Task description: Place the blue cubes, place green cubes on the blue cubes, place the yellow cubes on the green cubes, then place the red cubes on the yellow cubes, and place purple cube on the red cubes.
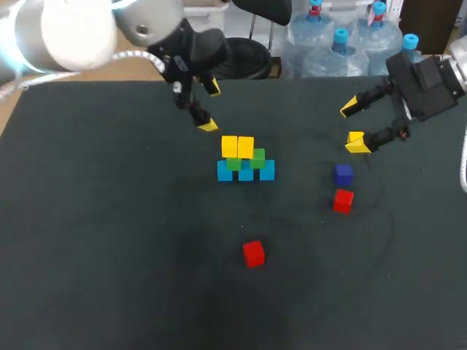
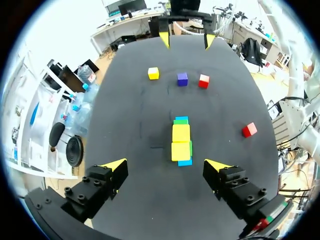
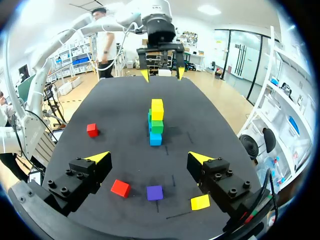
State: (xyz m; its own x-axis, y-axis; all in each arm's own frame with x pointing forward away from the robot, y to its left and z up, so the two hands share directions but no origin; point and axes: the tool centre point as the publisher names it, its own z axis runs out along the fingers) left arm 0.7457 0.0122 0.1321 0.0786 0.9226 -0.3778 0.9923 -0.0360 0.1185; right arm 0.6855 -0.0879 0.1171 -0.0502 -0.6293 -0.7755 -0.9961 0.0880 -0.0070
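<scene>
Head view has the stack standing mid-bench (image 1: pixel 109 255): a row of blue cubes (image 1: pixel 246 173), green cubes (image 1: pixel 257 157) on them, and two yellow cubes (image 1: pixel 237 146) on top. Both pincers are spread and empty. The left pincer (image 1: pixel 210 106) hangs near the stack, off its far left side, and the right pincer (image 1: pixel 353 126) is well to its right, by a loose yellow cube (image 1: pixel 355 136). That cube sits below one fingertip rather than centred, so a descent could clip it toward the purple cube (image 1: pixel 344 173) and the nearer red cube (image 1: pixel 343 200). Another red cube (image 1: pixel 253 254) lies apart. A hard set-down could topple the narrow upper tiers.
</scene>
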